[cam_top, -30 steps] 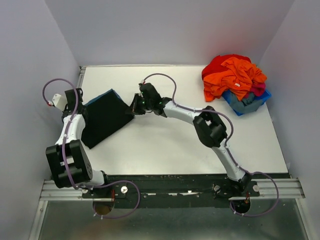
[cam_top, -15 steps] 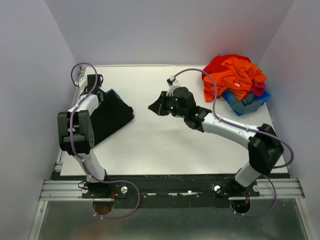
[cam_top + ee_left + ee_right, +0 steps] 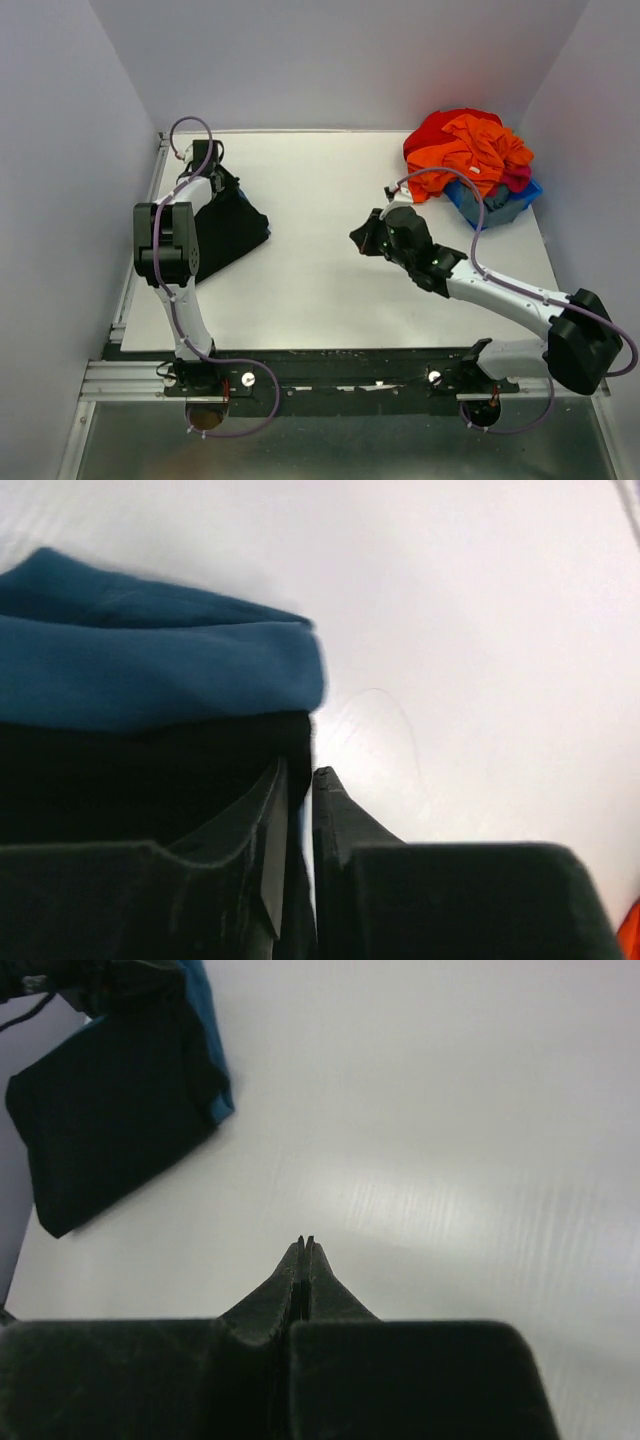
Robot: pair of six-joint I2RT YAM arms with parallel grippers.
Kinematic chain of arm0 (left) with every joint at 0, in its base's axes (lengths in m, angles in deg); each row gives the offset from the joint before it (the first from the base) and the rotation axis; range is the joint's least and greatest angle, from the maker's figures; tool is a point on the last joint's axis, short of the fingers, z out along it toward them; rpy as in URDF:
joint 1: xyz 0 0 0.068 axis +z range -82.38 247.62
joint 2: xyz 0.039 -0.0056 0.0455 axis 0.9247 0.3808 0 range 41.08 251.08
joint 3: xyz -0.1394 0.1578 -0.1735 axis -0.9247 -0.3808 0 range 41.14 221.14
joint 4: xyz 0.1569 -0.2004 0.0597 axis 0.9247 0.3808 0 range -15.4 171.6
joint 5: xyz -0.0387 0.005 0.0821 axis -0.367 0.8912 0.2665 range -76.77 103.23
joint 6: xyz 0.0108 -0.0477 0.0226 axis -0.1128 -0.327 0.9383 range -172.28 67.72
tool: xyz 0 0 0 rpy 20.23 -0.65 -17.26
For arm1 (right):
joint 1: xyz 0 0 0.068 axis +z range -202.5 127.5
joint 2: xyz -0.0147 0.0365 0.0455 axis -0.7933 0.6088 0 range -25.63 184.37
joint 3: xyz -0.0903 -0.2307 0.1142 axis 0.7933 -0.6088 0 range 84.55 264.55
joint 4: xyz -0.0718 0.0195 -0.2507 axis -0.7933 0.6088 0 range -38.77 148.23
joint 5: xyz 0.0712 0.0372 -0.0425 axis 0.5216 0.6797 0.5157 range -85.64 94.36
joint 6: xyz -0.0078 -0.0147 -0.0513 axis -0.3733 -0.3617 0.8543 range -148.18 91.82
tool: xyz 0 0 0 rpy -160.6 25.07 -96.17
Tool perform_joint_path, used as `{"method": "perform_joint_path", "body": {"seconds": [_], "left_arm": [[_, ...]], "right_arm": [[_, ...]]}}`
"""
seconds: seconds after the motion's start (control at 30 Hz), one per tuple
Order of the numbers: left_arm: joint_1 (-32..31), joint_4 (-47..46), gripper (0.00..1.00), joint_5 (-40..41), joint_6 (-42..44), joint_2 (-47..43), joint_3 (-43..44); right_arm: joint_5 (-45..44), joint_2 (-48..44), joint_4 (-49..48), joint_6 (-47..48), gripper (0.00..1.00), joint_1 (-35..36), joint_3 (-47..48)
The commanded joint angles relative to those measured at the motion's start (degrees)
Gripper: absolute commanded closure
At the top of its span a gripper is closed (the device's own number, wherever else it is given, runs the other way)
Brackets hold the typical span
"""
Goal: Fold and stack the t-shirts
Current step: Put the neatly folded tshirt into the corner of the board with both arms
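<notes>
Seen from above, the left arm lies across the left side of the black shirt and hides that part. The blue shirt shows only as a strip past the black shirt's far edge. The left gripper has its jaws nearly together, with only a thin slit between them. The black shirt's edge runs right up to that slit, and I cannot tell whether cloth is caught in it.

The black shirt lies folded against the left edge of the table. To its right is bare table as far as a heap of orange and red clothes in a blue bin.

The right gripper, jaws pressed together on nothing, hangs over that bare stretch, well right of the black shirt. The left gripper sits at the black shirt's far corner, beside the blue strip.
</notes>
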Motion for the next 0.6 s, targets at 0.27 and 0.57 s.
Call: {"method": "perform_joint_path", "body": {"seconds": [0.27,0.57], "left_arm": [[-11.44,-16.62,0.61,-4.16,2.37,-22.66,-19.88],[-27.51,-22.77,0.01,4.96,5.61,-44.46,-42.82]], "right_arm": [[-16.23,-18.81,7.06,7.59,0.21,-0.57,-11.6],[-23.26,-22.52,10.58,8.93,0.0,-1.71,-17.58]]}}
